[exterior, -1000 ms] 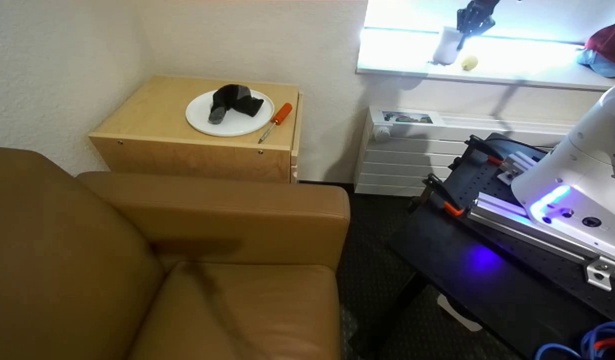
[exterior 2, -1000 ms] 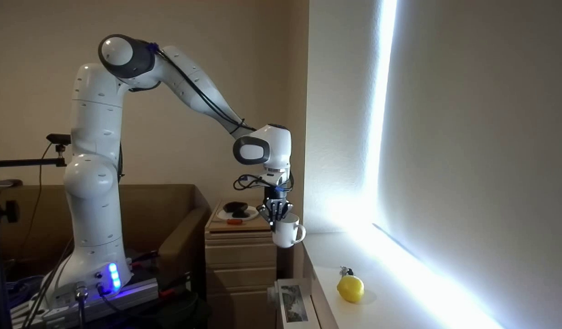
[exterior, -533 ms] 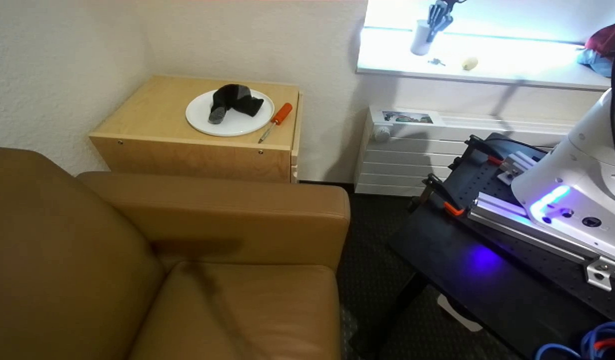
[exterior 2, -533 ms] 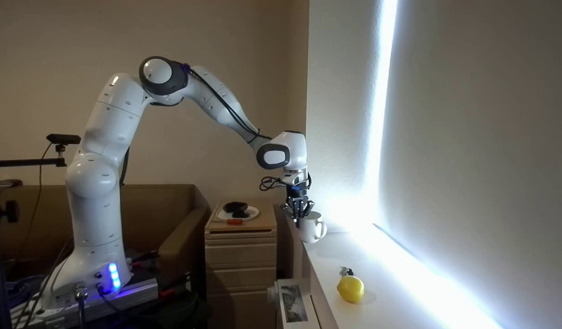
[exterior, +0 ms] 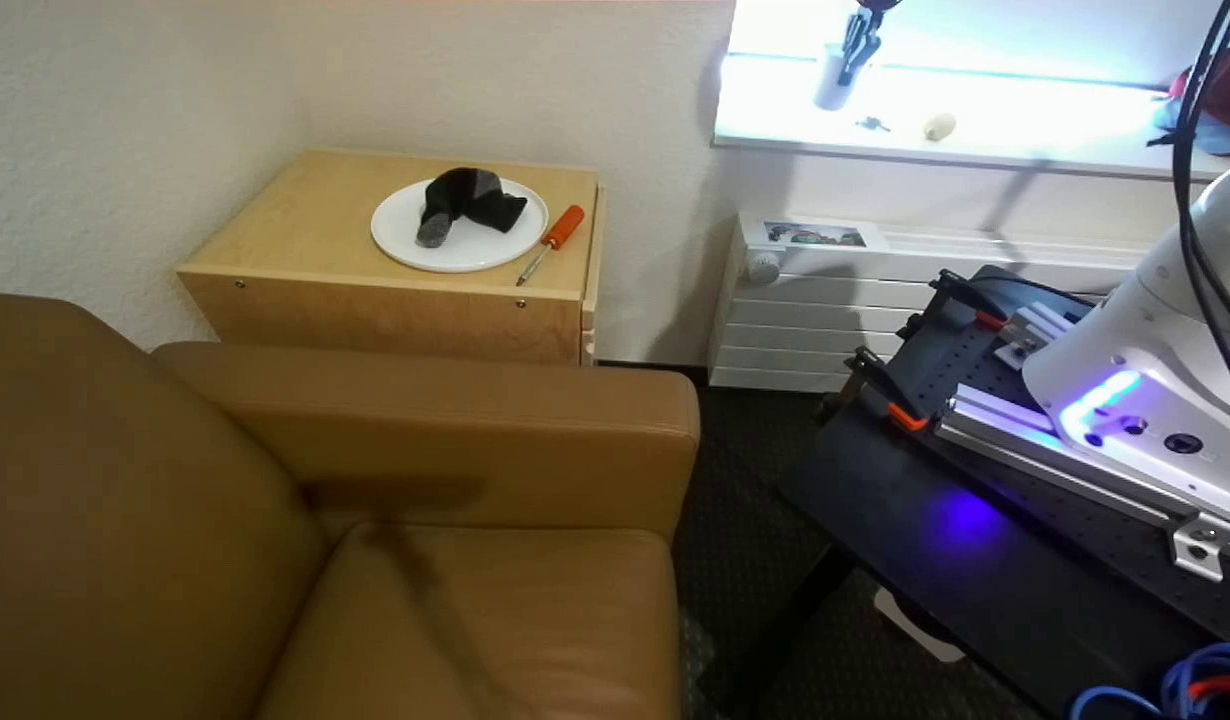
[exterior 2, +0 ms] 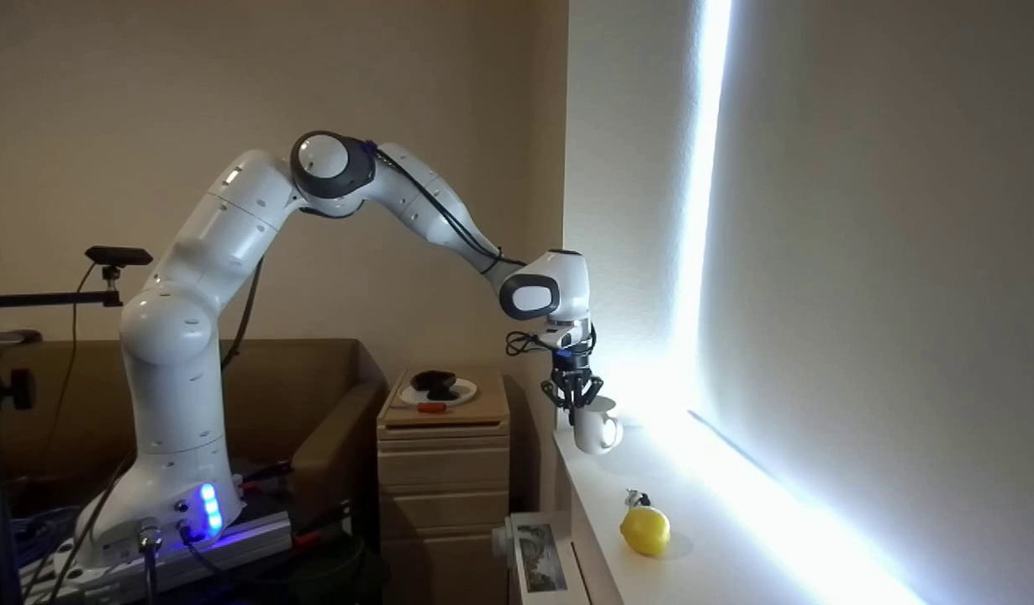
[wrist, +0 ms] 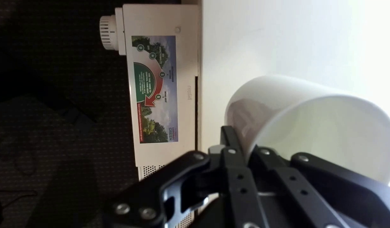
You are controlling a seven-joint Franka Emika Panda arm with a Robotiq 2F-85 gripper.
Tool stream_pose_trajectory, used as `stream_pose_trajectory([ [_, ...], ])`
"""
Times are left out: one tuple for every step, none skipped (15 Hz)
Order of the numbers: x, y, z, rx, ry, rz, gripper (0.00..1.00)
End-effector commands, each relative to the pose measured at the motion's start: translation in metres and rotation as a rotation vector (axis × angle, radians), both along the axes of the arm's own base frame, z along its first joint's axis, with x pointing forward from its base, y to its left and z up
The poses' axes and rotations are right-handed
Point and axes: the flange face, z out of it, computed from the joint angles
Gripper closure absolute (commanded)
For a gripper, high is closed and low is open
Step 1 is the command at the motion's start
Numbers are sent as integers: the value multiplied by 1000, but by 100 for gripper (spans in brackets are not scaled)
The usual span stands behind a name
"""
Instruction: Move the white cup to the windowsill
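One black claw (wrist: 245,151) is gripping the white cup (wrist: 277,91) by its wall, the rim running between its two fingers (wrist: 232,160). In an exterior view the cup is showing close to upright over one end of the windowsill (exterior 2: 599,491), its handle (exterior 2: 618,434) pointing away from the claw; whether its base is touching the surface is hard to say from these angles. A lemon (exterior 2: 645,531) is resting farther along, just beside a small dark-and-silver object (exterior 2: 639,499).

Writing is running sideways in the wrist view, on the label (wrist: 154,89) of a white radiator (wrist: 186,63): "USE THIS KNOB TO CONTROL YOUR HEAT" is filling a green patch (wrist: 144,82), "MORE HEAT" and the numbers 0, 3 and 5 are following a red arrow (wrist: 159,85), and "CARDINAL GREEN" is marking a corner. Smaller print is blurring out.

In an exterior view a white plate (exterior: 395,225) is bearing a black item (exterior: 470,200) on a wooden counter (exterior: 315,200), beside an orange-handled screwdriver (exterior: 552,243).
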Motion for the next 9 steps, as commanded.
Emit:
stream_pose_trajectory([
  [12, 8, -35, -17, 21, -12, 99],
  [15, 10, -43, -18, 24, -21, 99],
  [19, 11, -51, -18, 16, -26, 99],
  [20, 11, -56, -21, 13, -35, 99],
  [24, 8, -57, -28, -5, -48, 99],
  [25, 6, -54, -19, -18, -59, 99],
  [28, 1, -53, -22, -36, -74, 99],
  [27, -2, -54, -15, -35, -88, 99],
  [28, -6, -55, -8, -40, -99, 99],
])
